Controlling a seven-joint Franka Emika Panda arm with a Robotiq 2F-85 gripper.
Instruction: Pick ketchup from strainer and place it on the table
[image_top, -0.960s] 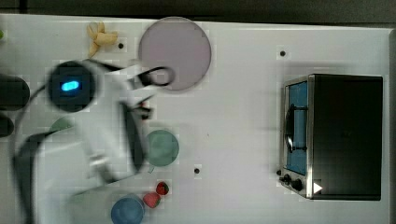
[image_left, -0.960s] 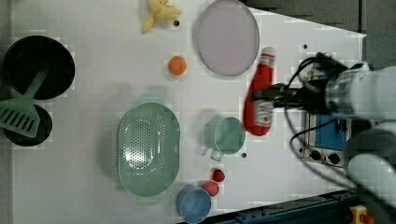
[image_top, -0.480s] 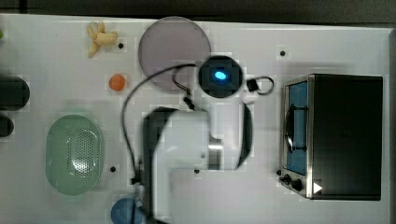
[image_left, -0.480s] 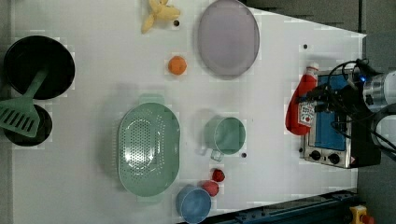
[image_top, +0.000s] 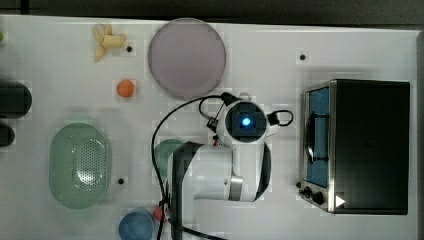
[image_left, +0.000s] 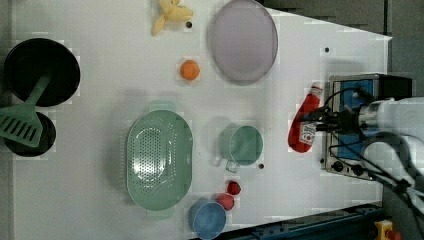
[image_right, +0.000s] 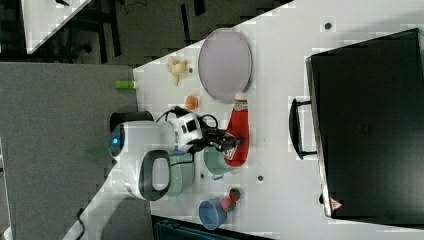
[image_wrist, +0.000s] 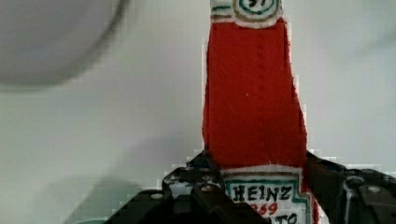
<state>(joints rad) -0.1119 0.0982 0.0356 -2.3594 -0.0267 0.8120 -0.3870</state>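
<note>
The red ketchup (image_left: 304, 125) bottle with its white cap sits in my gripper (image_left: 320, 126), which is shut on its labelled body. In the wrist view the ketchup (image_wrist: 254, 93) runs lengthwise between the black fingers (image_wrist: 201, 184). The right view shows the ketchup (image_right: 237, 132) over the white table (image_top: 60, 65), between the plate, the cup and the oven; I cannot tell whether it touches the surface. The pale green strainer (image_top: 80, 165) lies empty at the top view's left, far from the gripper. My arm (image_top: 245, 121) hides the bottle in the top view.
A grey-lilac plate (image_top: 186, 56) lies beyond the bottle, and a green cup (image_left: 245, 145) beside it. A toaster oven (image_top: 370, 145) stands at the top view's right. A blue bowl (image_left: 207, 220), strawberries (image_left: 233, 188), an orange (image_top: 125, 88), bananas (image_top: 107, 40) and black pans (image_left: 42, 72) lie around.
My arm has carried the ketchup away from the strainer's side, past the cup towards the oven, then back a little. The gripper has stayed shut on the bottle.
</note>
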